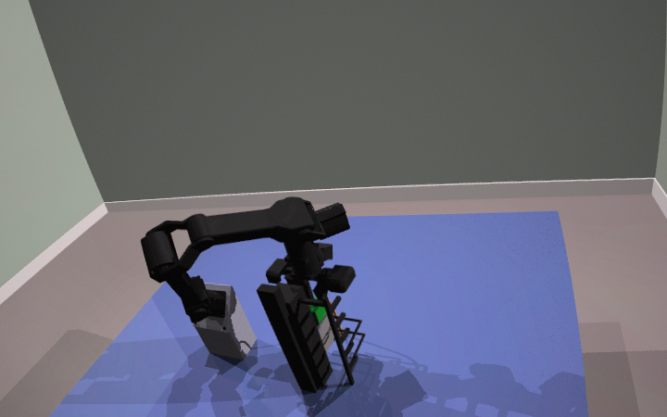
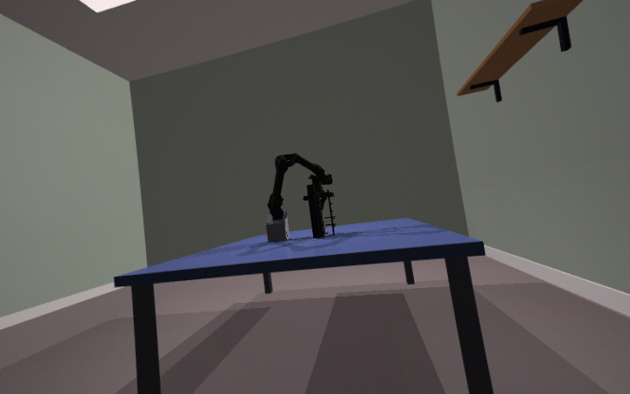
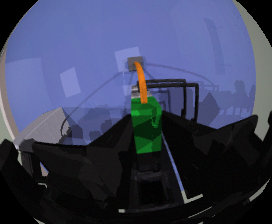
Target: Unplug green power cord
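Between hand (image 3: pixel 147 163) fingers: green plug (image 3: pixel 147 123); clamped.

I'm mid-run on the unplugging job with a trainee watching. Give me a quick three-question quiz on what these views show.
1. True or false: the black parallel-jaw gripper is shut on the bright green plug.
2. Multiple choice: the long black power strip on the blue table top is A) lying flat, B) standing on end and leaning, C) hanging from the wooden wall shelf.
3. In the wrist view, what colour is the cord running off beyond the green plug?

Key: 1 true; 2 B; 3 orange.
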Tool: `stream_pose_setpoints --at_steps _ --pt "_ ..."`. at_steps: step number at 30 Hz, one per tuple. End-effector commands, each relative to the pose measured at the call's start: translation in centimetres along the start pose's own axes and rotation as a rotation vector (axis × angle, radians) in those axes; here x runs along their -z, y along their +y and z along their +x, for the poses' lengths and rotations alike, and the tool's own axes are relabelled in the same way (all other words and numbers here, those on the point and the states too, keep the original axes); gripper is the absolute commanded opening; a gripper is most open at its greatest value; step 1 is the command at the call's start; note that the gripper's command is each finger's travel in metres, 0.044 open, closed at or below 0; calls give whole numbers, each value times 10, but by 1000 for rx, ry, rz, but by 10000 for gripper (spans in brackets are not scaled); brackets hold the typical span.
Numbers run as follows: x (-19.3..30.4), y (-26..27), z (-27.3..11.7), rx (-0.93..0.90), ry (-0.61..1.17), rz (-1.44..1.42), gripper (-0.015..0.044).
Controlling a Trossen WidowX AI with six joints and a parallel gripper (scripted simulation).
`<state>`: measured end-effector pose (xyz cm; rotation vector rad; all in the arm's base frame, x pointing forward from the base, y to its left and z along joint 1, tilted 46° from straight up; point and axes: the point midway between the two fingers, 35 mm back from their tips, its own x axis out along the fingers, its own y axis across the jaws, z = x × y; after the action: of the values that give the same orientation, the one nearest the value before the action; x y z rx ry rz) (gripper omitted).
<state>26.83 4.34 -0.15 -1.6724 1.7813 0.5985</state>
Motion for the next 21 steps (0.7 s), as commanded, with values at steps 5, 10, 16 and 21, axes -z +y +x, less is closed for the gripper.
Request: stream_pose_setpoints --at_steps 5,10,16,21 --pt "-5 -1 -1 2 0 2 0" --pt "-13 -2 -1 2 0 1 0" --pt "-23 -3 -2 2 0 0 0" --pt "-31 -3 -3 2 0 -1 0"
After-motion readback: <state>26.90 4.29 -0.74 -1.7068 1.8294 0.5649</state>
